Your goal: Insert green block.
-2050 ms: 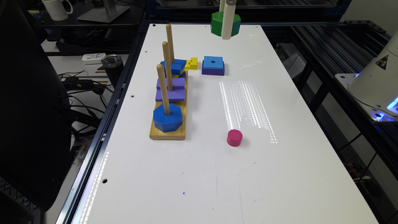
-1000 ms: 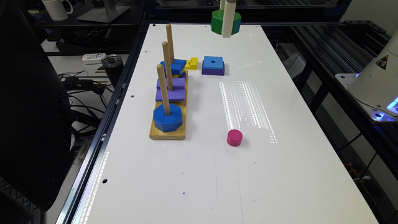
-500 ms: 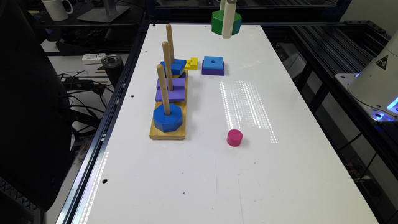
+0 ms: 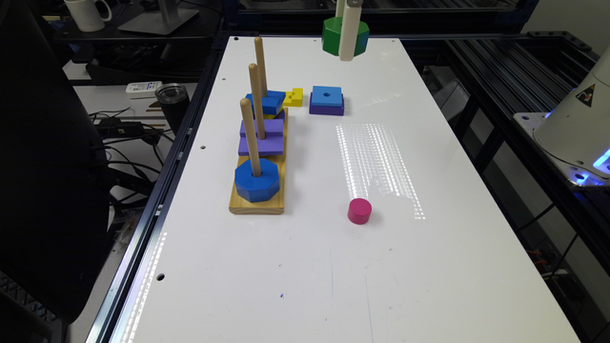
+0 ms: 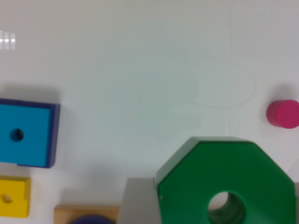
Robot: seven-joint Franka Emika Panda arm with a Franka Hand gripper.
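The white table takes up most of the exterior view, and nearly everything on it sits in its far half. At the far end, the gripper comes down from above the frame as a pale upright part, pointing straight down and held clear of the table surface. It is clamped on the green block, which hangs in the air above the table's far end, well apart from the pegs. In the wrist view a grey finger presses against one flat side of the block, so the jaws stand as narrow as the block's width.

The block is carried flat. In the wrist view its broad octagonal face looks up at the camera, and the round centre hole runs vertically, in line with the gripper's downward axis. Its thick side walls show in the exterior view.

On the exterior view's left stands the wooden base with three upright pegs in a row running away from the camera. The blue octagon sits on the nearest peg, purple blocks on the middle one, and a blue block on the farthest.

Beside the far peg lies a blue square stacked on a purple one, with a small yellow block between it and the base. The pink cylinder stands alone nearer the camera.
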